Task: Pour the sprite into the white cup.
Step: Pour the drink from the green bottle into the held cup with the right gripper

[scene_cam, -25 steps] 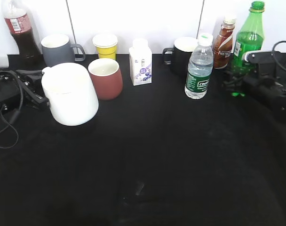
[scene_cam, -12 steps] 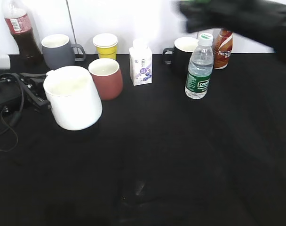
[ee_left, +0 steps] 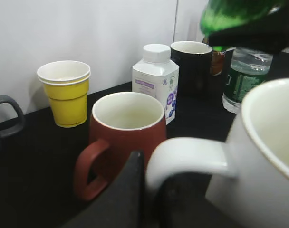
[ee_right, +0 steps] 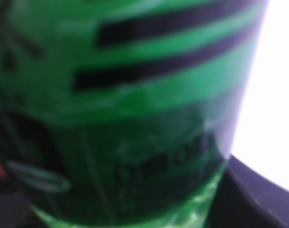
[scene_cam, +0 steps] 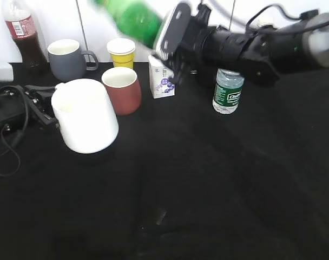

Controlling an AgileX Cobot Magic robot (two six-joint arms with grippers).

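The sprite (scene_cam: 135,19), a green plastic bottle, is held in the air at the back, tilted with its top toward the upper left. My right gripper (scene_cam: 172,32) is shut on it; the bottle fills the right wrist view (ee_right: 125,109). The white cup (scene_cam: 84,115) is tilted at the left above the black table. My left gripper (ee_left: 156,190) is shut on its loop handle (ee_left: 187,154). The cup's wide mouth (ee_left: 277,128) faces up. The bottle's green body shows at the top of the left wrist view (ee_left: 239,12), above and behind the cup.
A reddish-brown mug (scene_cam: 122,89) stands right beside the white cup. Behind are a grey mug (scene_cam: 67,57), yellow paper cups (scene_cam: 121,52), a small white carton (scene_cam: 162,78), a water bottle (scene_cam: 226,92), a black mug (ee_left: 194,64) and a cola bottle (scene_cam: 21,32).
My right arm lifted the sprite from the back right and swung it left over the table, tilting it. The white cup shifted slightly right in my left gripper.
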